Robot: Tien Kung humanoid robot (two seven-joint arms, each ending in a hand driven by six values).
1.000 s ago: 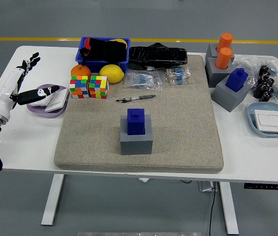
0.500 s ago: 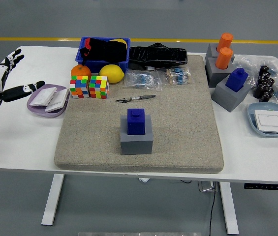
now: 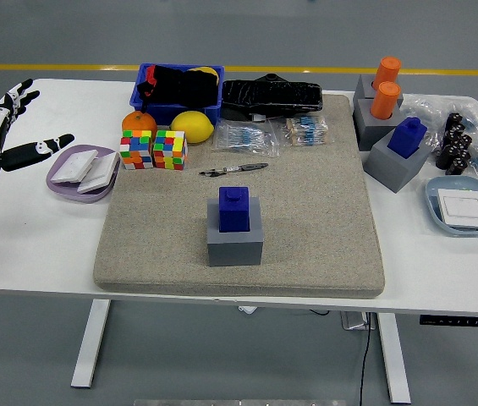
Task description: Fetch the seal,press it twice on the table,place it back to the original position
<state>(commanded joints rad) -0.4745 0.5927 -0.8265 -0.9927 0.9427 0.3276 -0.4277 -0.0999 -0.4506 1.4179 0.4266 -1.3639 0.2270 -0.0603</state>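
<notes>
A blue seal (image 3: 233,208) stands upright in its grey holder block (image 3: 235,240) near the middle of the beige mat (image 3: 306,211). My left hand (image 3: 20,127) hovers over the table's far left edge, well away from the seal, with its fingers spread and nothing in them. A second blue seal (image 3: 407,135) sits in a grey block (image 3: 394,164) at the right. The right arm does not show.
A purple plate (image 3: 66,181) with white pads lies just right of my left hand. Two colour cubes (image 3: 154,149), an orange, a lemon, a blue bin, a black bag and a pen (image 3: 233,169) line the back. Orange seals (image 3: 384,89) and a blue dish (image 3: 438,211) sit right.
My left hand has drawn back leftward off the purple plate toward the table's left edge, then nearly stopped. The seal and holder have not moved.
</notes>
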